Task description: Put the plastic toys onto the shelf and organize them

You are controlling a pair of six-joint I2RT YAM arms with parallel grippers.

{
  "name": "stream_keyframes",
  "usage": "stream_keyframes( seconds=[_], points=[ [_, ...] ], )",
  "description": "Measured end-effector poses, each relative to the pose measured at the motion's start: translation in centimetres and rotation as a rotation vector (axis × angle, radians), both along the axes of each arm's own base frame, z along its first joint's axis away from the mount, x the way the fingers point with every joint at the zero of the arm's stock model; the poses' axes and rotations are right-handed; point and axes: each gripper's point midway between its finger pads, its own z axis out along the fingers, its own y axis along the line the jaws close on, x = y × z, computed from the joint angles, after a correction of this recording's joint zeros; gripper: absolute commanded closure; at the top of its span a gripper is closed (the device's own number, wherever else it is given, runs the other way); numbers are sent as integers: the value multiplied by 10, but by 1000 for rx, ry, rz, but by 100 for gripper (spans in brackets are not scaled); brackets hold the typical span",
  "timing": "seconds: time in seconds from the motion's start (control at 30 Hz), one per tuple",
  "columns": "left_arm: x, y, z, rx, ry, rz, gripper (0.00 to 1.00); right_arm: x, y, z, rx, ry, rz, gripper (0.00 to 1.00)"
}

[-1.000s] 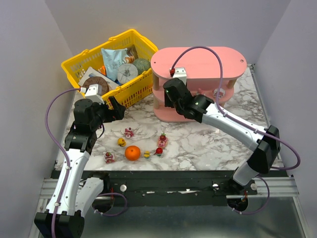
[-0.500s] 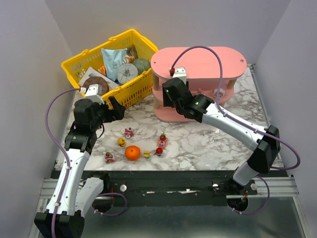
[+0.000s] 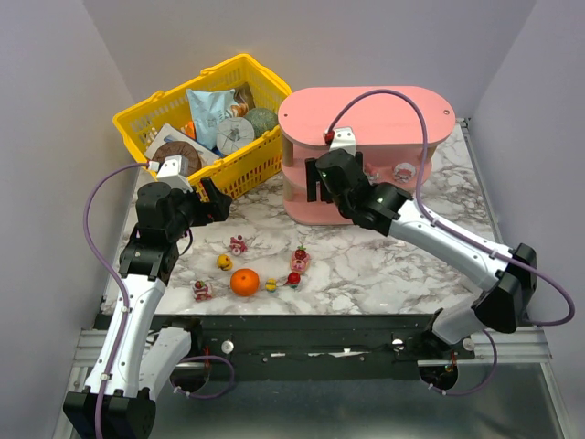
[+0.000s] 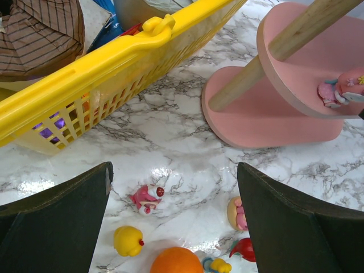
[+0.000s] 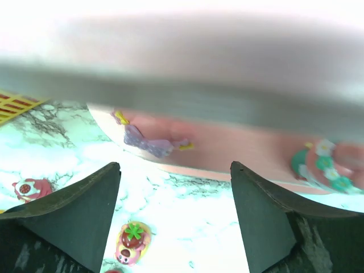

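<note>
The pink shelf (image 3: pixel 366 117) stands at the back right, also showing in the left wrist view (image 4: pixel 267 116). Several plastic toys (image 3: pixel 239 244) lie on the marble around an orange ball (image 3: pixel 244 283). My right gripper (image 3: pixel 316 188) is open and empty at the shelf's left front. Its wrist view shows a purple toy (image 5: pixel 149 142) and a green-and-pink toy (image 5: pixel 322 165) on a pink shelf board; I cannot tell which tier. Between the right fingertips (image 5: pixel 174 168) I see marble and a strawberry toy. My left gripper (image 3: pixel 218 201) hangs open and empty above the loose toys (image 4: pixel 147 198).
A yellow mesh basket (image 3: pixel 265 151) full of packaged goods stands at the back left, close to the left gripper and almost touching the shelf. A strawberry toy (image 5: pixel 132 242) lies on the marble below the right fingers. Grey walls close in the table on both sides.
The right gripper's jaws have spread wider, and it has shifted a little to the right along the shelf front. The left arm has not moved.
</note>
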Motion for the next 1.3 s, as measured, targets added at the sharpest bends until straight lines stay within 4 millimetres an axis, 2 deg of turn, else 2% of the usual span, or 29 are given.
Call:
stream_keyframes(
  seconds=[0.27, 0.43, 0.8, 0.93, 1.13, 1.3],
  points=[
    [0, 0, 0, 0, 0, 0, 1, -17, -18, 21, 52, -46, 16, 15],
    [0, 0, 0, 0, 1, 0, 1, -30, -38, 24, 57, -63, -1, 14],
    [0, 0, 0, 0, 2, 0, 1, -26, -91, 21, -14, -90, -175, 15],
    [0, 0, 0, 0, 2, 0, 1, -20, -106, 8, -59, -103, -223, 16],
    [0, 0, -1, 0, 5, 1, 1, -18, -113, -14, -96, -160, -209, 17],
    [1, 0, -3, 1, 10, 1, 1, -13, -111, -2, -50, -254, -198, 17]
  ],
)
